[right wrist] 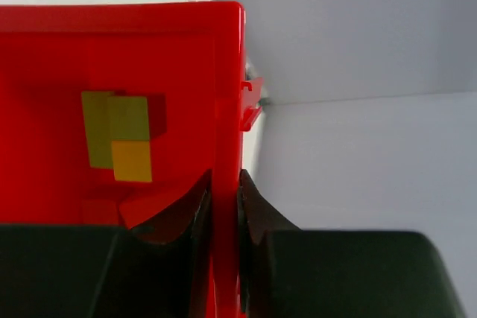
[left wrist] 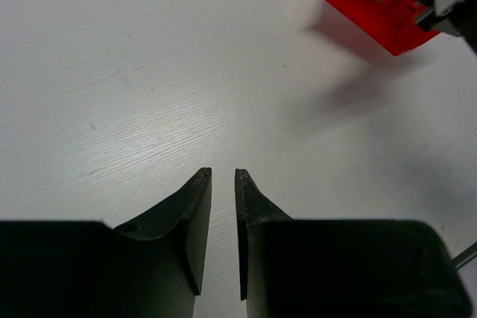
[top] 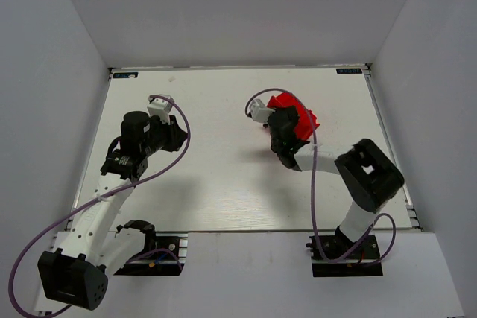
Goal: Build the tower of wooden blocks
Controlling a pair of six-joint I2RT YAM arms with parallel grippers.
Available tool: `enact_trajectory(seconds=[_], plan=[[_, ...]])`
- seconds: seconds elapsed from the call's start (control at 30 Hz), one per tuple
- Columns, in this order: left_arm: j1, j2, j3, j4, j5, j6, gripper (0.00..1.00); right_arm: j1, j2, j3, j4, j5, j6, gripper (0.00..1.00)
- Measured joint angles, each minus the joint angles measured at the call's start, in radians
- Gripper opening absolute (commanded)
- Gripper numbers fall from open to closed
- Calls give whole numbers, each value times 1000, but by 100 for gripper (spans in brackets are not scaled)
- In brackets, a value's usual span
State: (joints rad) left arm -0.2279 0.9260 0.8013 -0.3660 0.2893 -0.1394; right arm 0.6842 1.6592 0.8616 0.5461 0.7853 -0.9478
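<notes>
Small wood blocks lie inside a red plastic bin point(right wrist: 149, 50): a green one point(right wrist: 112, 128), a yellow one point(right wrist: 132, 161) and red ones point(right wrist: 145, 206) low in the bin. My right gripper point(right wrist: 223, 178) is shut on the bin's side wall, one finger inside and one outside. From above, the bin point(top: 299, 115) sits right of centre with the right gripper point(top: 287, 127) on its near-left side. In the left wrist view the bin point(left wrist: 373, 13) casts a shadow apart from itself and looks lifted. My left gripper point(left wrist: 223, 173) is slightly open and empty, over bare table; from above it point(top: 181, 136) is at the left.
The white table point(top: 223, 176) is walled by grey panels on three sides. Purple cables loop off both wrists. The right arm's elbow point(top: 371, 173) stands near the table's right edge, and the left arm's base point(top: 71, 277) is at the near left.
</notes>
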Motion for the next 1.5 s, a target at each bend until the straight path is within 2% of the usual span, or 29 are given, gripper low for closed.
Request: enact_trajectory(seconds=[0.13,0.27,0.37,0.57,0.77,1.0,1.23,1.3,1.4,1.43,1.5], plan=[[0,0,0,0,2,0,31,43,147,-73,375,77,-320,0],[0,0,0,0,5,0,31,79,282,-77,569,96,-630,0],[0,0,0,0,6,0,31,101,361,-76,670,105,-780,0],[0,0,0,0,10,0,32,121,371,-65,699,102,-936,0],[0,0,0,0,11,0,32,120,371,-50,709,101,-1001,0],[0,0,0,0,11,0,32,114,371,-38,713,100,-1022,0],[0,15,0,0,11,0,37,61,349,-6,711,117,-964,0],[0,24,0,0,14,0,42,18,307,-4,699,131,-876,0],[0,38,0,0,17,5,49,-70,194,3,633,149,-647,0],[0,40,0,0,19,5,53,-105,135,21,542,153,-520,0],[0,44,0,0,24,8,54,-184,43,123,268,124,-228,0]])
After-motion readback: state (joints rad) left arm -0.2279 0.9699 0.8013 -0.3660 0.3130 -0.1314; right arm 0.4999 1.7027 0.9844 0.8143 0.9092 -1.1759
